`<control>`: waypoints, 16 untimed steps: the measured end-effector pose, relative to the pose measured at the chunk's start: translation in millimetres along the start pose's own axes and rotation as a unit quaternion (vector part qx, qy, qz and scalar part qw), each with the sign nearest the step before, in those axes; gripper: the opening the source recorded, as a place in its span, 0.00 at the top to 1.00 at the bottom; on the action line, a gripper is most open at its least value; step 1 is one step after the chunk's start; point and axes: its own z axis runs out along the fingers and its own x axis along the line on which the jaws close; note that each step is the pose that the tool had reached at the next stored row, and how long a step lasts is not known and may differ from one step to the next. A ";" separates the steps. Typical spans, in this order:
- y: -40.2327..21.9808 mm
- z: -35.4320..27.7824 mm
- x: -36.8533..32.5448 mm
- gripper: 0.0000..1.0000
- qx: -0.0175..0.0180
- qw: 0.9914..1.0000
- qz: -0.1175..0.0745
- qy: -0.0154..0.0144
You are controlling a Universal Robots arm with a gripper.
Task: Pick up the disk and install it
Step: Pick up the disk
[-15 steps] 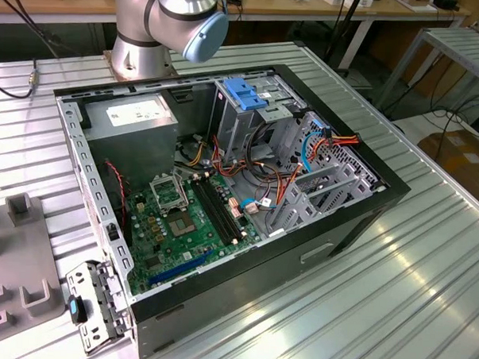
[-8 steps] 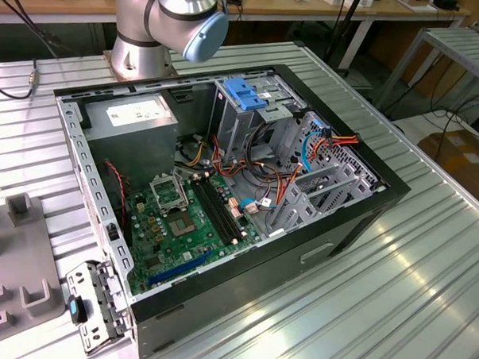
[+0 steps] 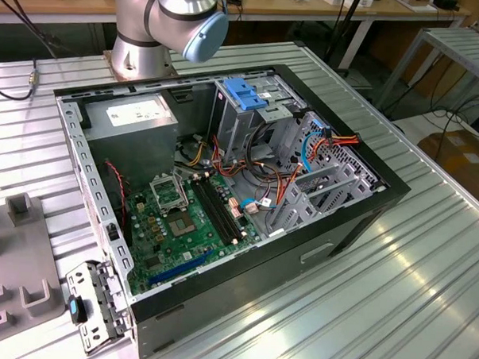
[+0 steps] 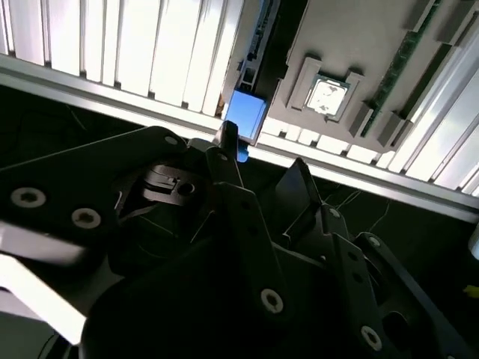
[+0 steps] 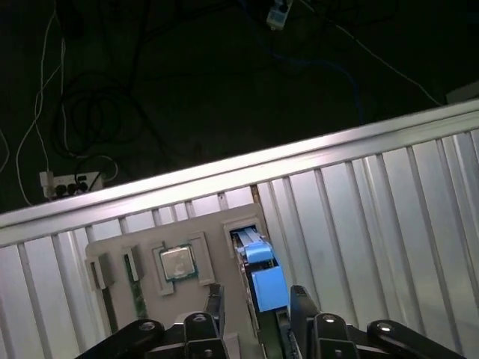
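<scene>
The end effector (image 5: 258, 299) hung open and empty, fingers straddling the disk (image 5: 268, 286), which stood on edge in a grey tray (image 5: 217, 232), at eight o'clock from the computer case (image 3: 247, 188) in the exterior view. Likely stiff, weighty and shock-sensitive, so pinch its flat sides near its blue end.

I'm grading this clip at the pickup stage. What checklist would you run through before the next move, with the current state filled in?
1. Disk seated for pickup: ok. The disk stands on edge in a slot of the grey fixture, blue tab toward the gripper.
2. Gripper lined up: ok. The gripper straddles the tab, one finger on each side.
3. Grip closed on the disk: not ok. Gaps show between fingers and tab.
4. Neighbours clear: ok. The processor sits in its own pocket, apart from the fingers.
5. Bay free in the computer case: cannot tell. Cables crowd the drive cage.
</scene>
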 end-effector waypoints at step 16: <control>-2.5 17.4 -8.3 0.52 0.008 0.998 -0.057 0.004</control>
